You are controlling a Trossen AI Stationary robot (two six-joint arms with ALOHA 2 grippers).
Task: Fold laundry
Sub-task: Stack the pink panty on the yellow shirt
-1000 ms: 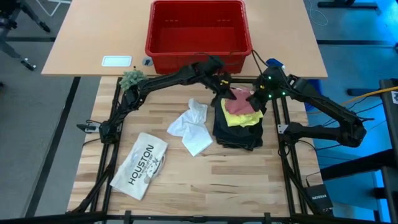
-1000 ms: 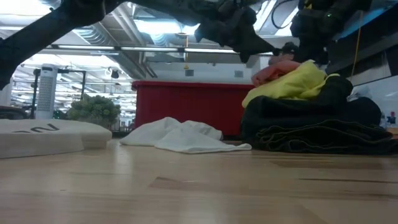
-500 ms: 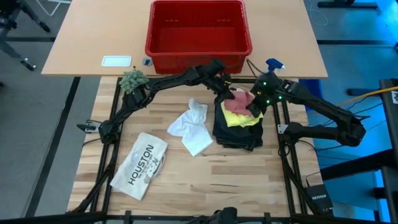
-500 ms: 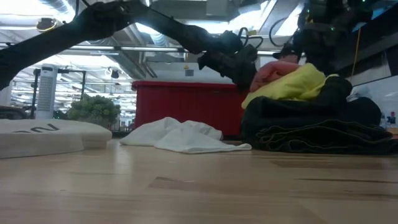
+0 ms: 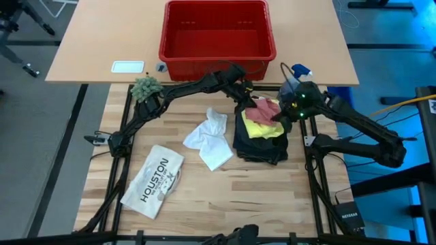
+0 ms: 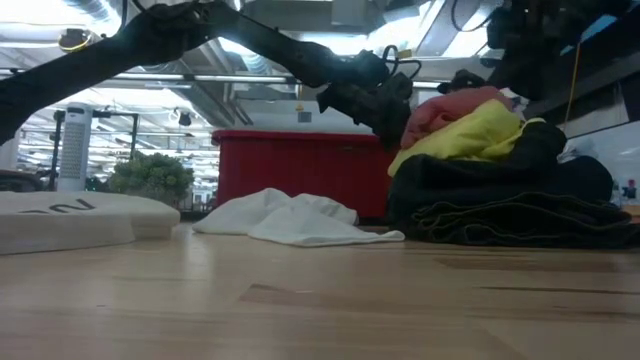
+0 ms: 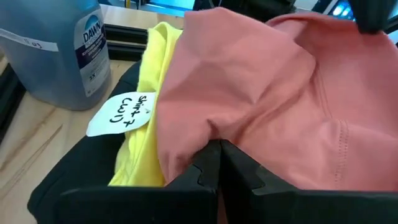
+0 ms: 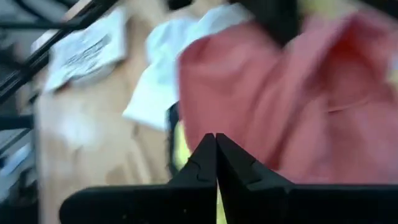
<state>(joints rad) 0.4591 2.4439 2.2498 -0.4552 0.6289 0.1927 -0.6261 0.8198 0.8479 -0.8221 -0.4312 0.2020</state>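
The left gripper pinches the pink cloth atop the yellow T-shirt and black trousers. The right gripper is shut, empty, just above it. Beside the left gripper: a handwritten tag, reading "shirt", and a "Dawn" bottle. Farther off lies the white "HOUSTON" item.

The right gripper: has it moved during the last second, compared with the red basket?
Yes. In the high view the right gripper has shifted toward the table's right edge since half a second ago, away from the red basket, still at the pink cloth.
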